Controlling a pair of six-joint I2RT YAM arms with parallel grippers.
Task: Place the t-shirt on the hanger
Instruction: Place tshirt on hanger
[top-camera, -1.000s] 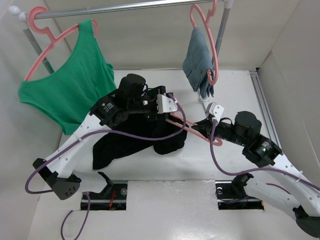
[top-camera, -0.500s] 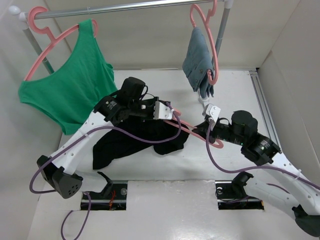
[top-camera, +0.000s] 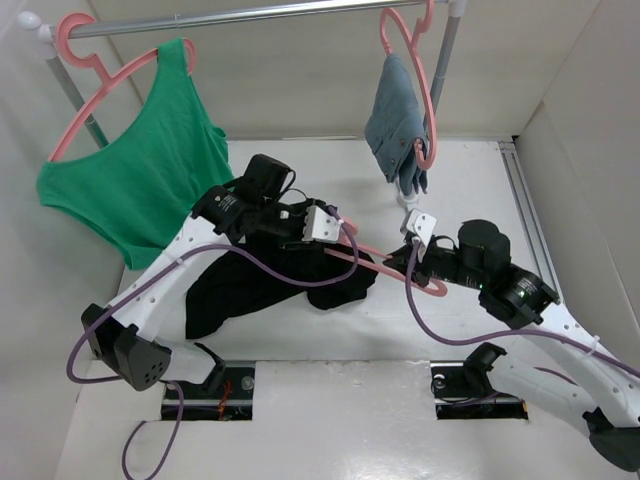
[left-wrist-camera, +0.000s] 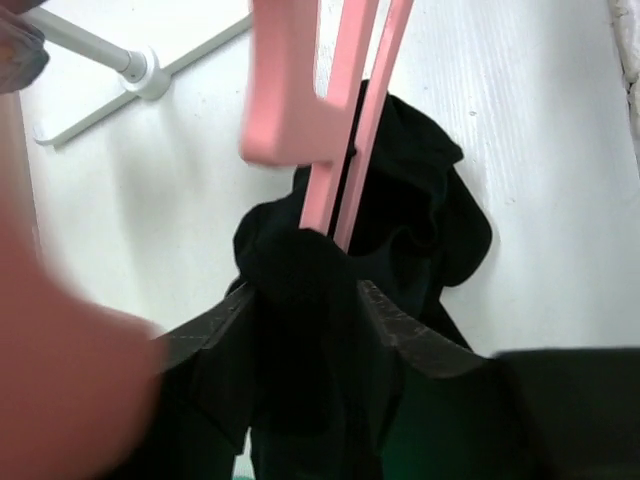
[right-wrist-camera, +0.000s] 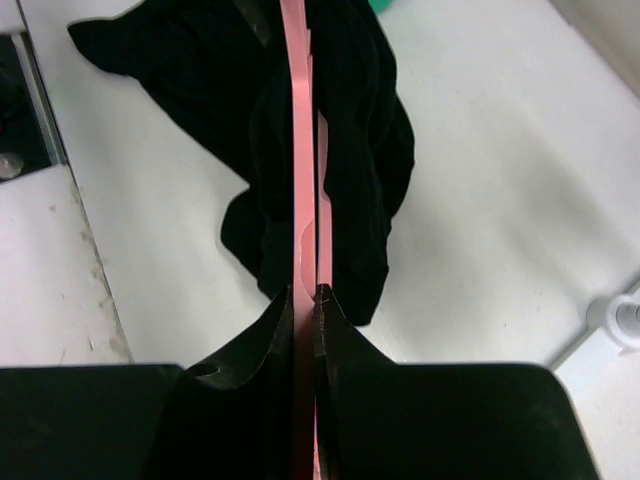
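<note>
The black t-shirt (top-camera: 250, 285) lies bunched on the white table. My left gripper (top-camera: 335, 238) is partly open around a wad of it and lifts that part; in the left wrist view (left-wrist-camera: 305, 300) cloth (left-wrist-camera: 420, 200) fills the gap between the fingers. The salmon-pink hanger (top-camera: 432, 287) lies slanted between the arms, with one end pushed into the lifted cloth (left-wrist-camera: 335, 150). My right gripper (top-camera: 398, 262) is shut on the hanger's bar; the right wrist view (right-wrist-camera: 305, 292) shows the bar (right-wrist-camera: 297, 150) running edge-on from the jaws over the t-shirt (right-wrist-camera: 350, 180).
A green tank top (top-camera: 140, 180) on a pink hanger hangs from the rail (top-camera: 250, 15) at the back left. A grey-blue cloth (top-camera: 400, 125) hangs on another pink hanger at the back right. The rack's white foot (left-wrist-camera: 145, 75) stands close behind the grippers. A wall rises on the right.
My left gripper has sunk a little with the cloth. My right gripper has sunk a little too, and the hanger's end has gone further into the t-shirt.
</note>
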